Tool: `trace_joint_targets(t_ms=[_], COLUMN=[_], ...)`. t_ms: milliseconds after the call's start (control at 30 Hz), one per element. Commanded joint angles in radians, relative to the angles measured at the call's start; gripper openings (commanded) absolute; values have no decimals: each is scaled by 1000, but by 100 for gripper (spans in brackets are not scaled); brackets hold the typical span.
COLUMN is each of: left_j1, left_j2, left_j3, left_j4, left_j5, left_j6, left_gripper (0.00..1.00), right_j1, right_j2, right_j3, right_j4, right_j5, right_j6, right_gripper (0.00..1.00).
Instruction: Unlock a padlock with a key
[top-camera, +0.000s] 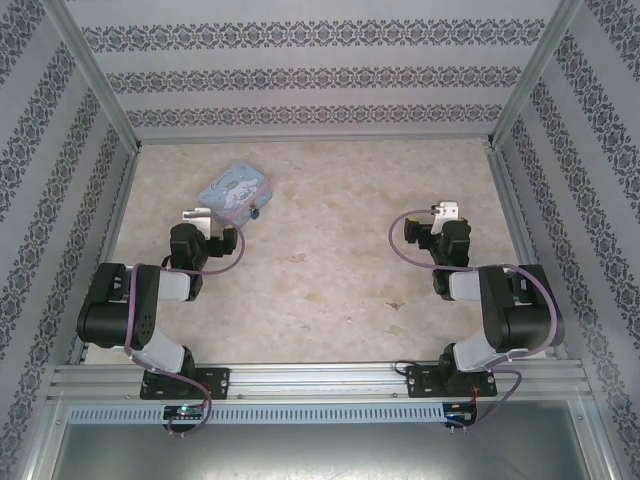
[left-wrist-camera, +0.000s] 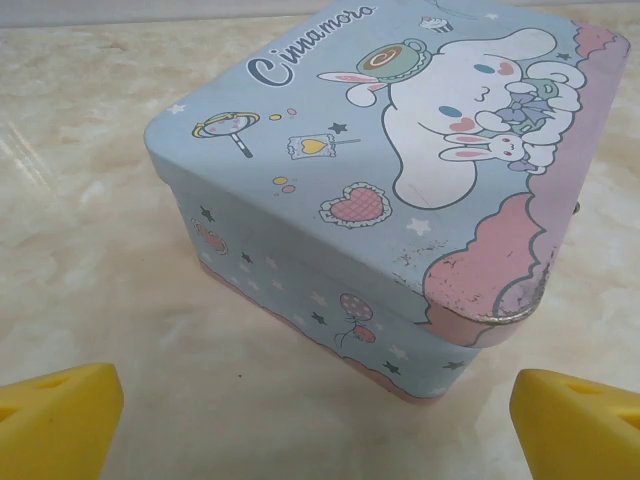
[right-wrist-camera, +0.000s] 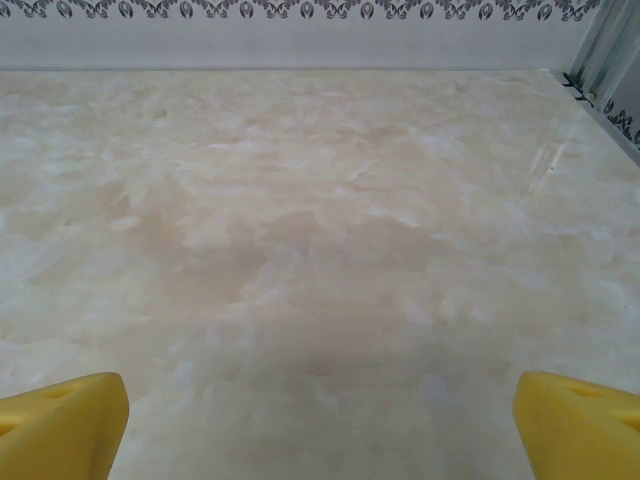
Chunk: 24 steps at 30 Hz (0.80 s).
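Glossy printed tin box (left-wrist-camera: 380, 200), smooth marbled table (right-wrist-camera: 300, 250), matt yellow fingers (left-wrist-camera: 55, 420)

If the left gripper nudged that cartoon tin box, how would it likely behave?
The tin box looks rigid, so it should hold its shape when pushed. Low, wide and flat on the smooth table, it would likely slide rather than tip. Weight is uncertain: its inside is hidden.

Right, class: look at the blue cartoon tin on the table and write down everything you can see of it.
The tin box is a pastel-blue rectangular metal tin with rounded corners. Its lid, shut, shows a white long-eared cartoon character, script lettering, a heart, stars and a pink cloud border; paint is worn at the near corner. It lies flat on the marbled table, far left, turned at an angle.
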Motion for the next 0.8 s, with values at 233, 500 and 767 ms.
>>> trace_joint_targets(t_ms=[233, 500, 767], left_j1=[14, 14, 14], left_j2=[-17, -143, -195], left_j3=[27, 102, 194], left_j4=[-23, -249, -355], left_j5=[-21, -25, -40], left_j6=[-8, -10, -58], left_gripper=[100, 99, 100], right_j1=[-6, -9, -4], right_j2=[-18, -21, -140], right_j3=[13, 12, 77], right_j4=[7, 6, -205], right_j5=[-24, -30, -24], right_j6=[4, 7, 0], right_gripper=[98, 98, 98])
